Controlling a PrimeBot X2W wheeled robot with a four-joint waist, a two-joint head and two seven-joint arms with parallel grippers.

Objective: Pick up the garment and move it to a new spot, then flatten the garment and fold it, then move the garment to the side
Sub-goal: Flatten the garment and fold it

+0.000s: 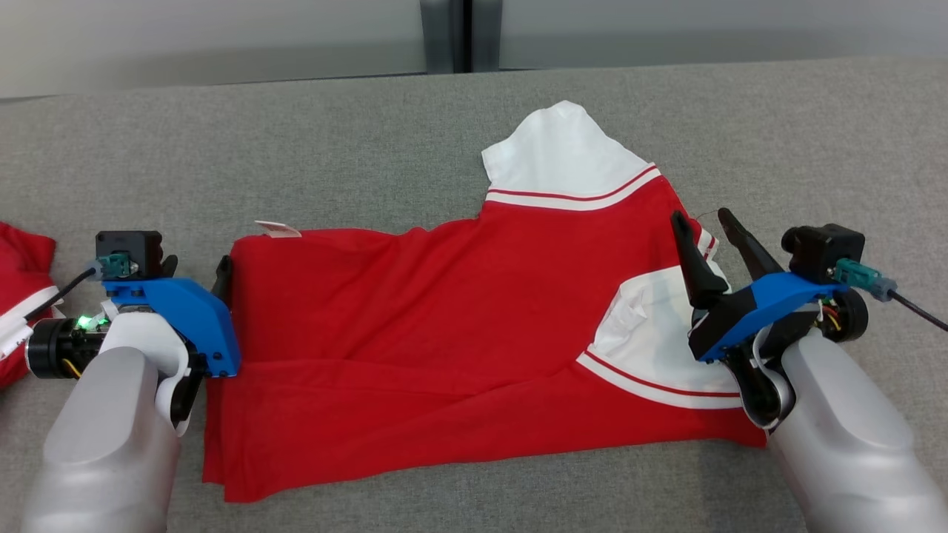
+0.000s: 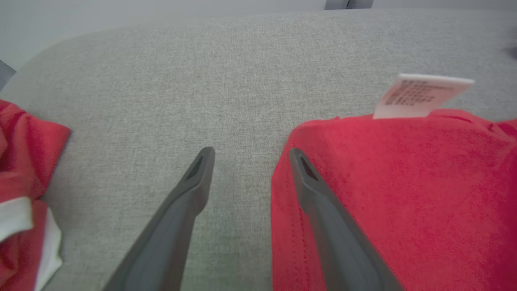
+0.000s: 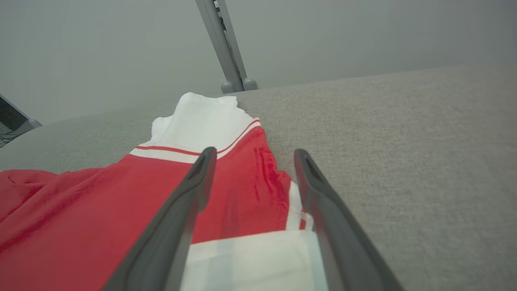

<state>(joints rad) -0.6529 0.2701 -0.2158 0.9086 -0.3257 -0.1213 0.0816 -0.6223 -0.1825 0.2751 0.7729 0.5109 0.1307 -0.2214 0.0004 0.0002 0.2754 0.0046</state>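
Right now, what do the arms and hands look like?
Both the left hand and right hand have two long dark tapered fingers. Pale grey forearms, blue wrist brackets, black camera blocks with teal connectors and black cables. A green light at the left wrist.

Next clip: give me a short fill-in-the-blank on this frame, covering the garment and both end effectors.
1. The garment spread on the grey table is mainly ____ with white sleeves.
2. The left end effector and the right end effector both have their jaws ____.
3. A white label sticks out from the garment's edge nearest the ____ end effector.
Missing words: red; open; left.
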